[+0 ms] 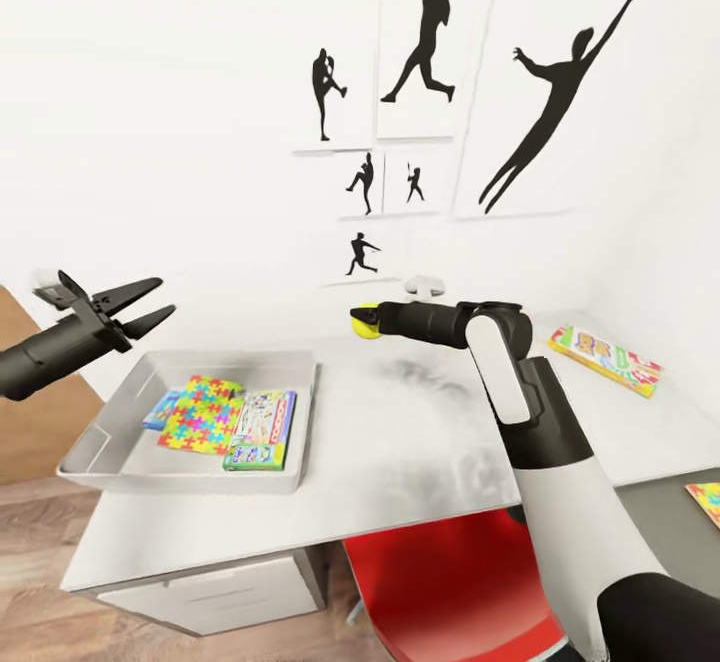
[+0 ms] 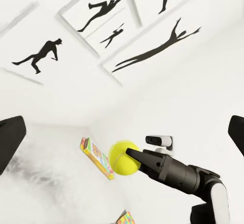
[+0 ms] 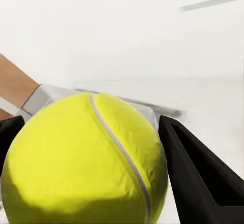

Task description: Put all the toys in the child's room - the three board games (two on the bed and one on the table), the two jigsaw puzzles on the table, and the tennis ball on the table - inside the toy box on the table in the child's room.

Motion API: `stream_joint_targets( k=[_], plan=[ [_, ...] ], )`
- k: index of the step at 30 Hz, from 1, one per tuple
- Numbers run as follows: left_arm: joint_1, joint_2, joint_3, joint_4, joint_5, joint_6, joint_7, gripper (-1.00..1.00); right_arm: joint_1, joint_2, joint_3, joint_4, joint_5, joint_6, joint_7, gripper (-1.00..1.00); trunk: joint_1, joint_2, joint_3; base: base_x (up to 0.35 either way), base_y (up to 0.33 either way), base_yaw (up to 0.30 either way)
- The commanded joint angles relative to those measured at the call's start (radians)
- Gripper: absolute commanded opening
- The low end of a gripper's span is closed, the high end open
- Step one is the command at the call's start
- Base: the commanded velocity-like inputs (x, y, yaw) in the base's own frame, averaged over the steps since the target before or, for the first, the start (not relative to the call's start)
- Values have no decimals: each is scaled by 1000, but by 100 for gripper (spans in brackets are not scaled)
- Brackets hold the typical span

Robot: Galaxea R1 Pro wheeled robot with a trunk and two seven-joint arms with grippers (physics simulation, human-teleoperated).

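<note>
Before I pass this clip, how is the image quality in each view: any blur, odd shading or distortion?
Head view: sharp, evenly lit, with a smudgy grey patch on the table. Left wrist view: tilted, so the wall pictures slant; the tennis ball is crisp. Right wrist view: the tennis ball, held in the right gripper, looms very close, its underside shaded, and the toy box behind looks soft.

The right arm (image 1: 560,462) had glossy white shells over black joints, narrowing to a black cylindrical wrist. The left gripper (image 1: 140,307) was matte black, with two tapered, pointed fingers (image 1: 130,292) on a dark round forearm.
</note>
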Motion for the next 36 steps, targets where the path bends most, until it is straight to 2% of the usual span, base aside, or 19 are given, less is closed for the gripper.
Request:
stream_joint_targets(
  k=[1, 8, 12, 16, 18, 24, 31, 36],
  plan=[
    [-3, 8, 1, 1, -10, 4, -7, 100, -4, 3, 0, 1, 1, 4, 1, -100, 0, -2, -1, 0, 0, 280],
    [-7, 42, 2, 1, -10, 4, 12, 100, -14, 16, 3, 5, 1, 4, 2, -100, 0, -2, 2, 0, 0, 281],
    [-5, 72, 3, 0, -7, 5, 20, 100, -20, 38, 5, 20, 2, 4, 2, -100, 0, -2, 4, 0, 0, 282],
    [-1, 86, 3, 0, -6, 6, 23, 100, -21, 52, 13, 46, 4, 4, 3, -100, 0, -2, 5, 0, 0, 282],
    [0, 89, 3, 0, -6, 6, 24, 100, -22, 56, 21, 55, 4, 4, 3, -100, 0, -2, 6, 0, 0, 282],
    [20, 100, 7, 1, -6, 8, 26, 100, -24, 73, 89, 108, 5, 4, 2, -100, 0, -2, 9, 0, 0, 283],
    [31, 105, 8, 1, -10, 8, 27, 100, -29, 97, 116, 147, 6, 4, 2, -100, 0, -2, 10, 0, 0, 284],
    [33, 106, 7, 1, -13, 8, 27, 100, -30, 100, 122, 172, 7, 1, 2, -100, 0, -2, 11, 0, 0, 285]
  ],
)
